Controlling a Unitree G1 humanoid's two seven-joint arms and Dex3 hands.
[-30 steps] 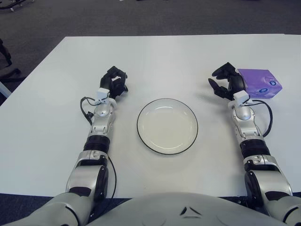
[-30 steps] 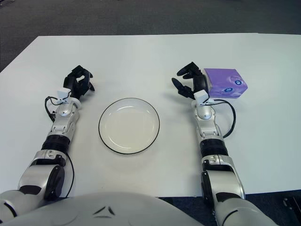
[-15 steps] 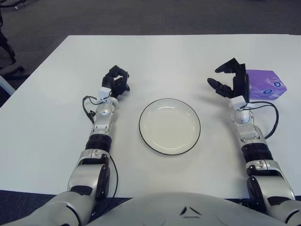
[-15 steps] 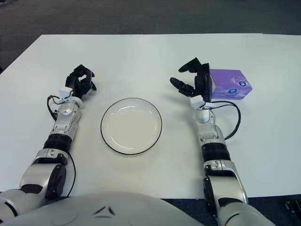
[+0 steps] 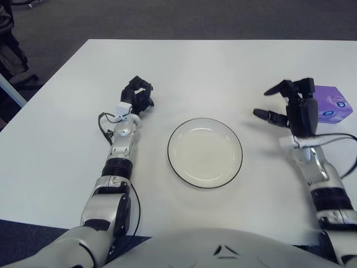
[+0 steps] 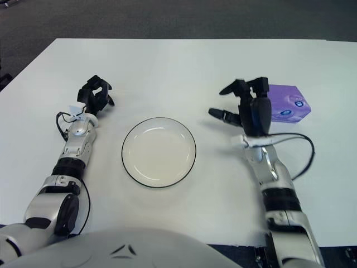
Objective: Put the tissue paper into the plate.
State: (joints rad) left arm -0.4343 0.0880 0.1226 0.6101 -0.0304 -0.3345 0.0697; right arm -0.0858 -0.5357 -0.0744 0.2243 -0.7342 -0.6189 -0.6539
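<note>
A purple tissue pack (image 6: pixel 288 104) lies on the white table at the right. My right hand (image 6: pixel 245 109) is raised just left of the pack, fingers spread, holding nothing; the palm partly hides the pack's left end. An empty white plate (image 6: pixel 159 151) with a dark rim sits at the table's middle, left of that hand. My left hand (image 6: pixel 95 95) shows left of the plate, fingers curled, holding nothing.
The white table (image 6: pixel 167 67) stretches far behind the plate. A black cable (image 6: pixel 301 162) loops from my right forearm over the tabletop. Dark floor lies beyond the far edge.
My right hand has lifted off the table and its fingers have spread wider, staying beside the tissue pack. The view has shifted slightly. The left hand has kept its place.
</note>
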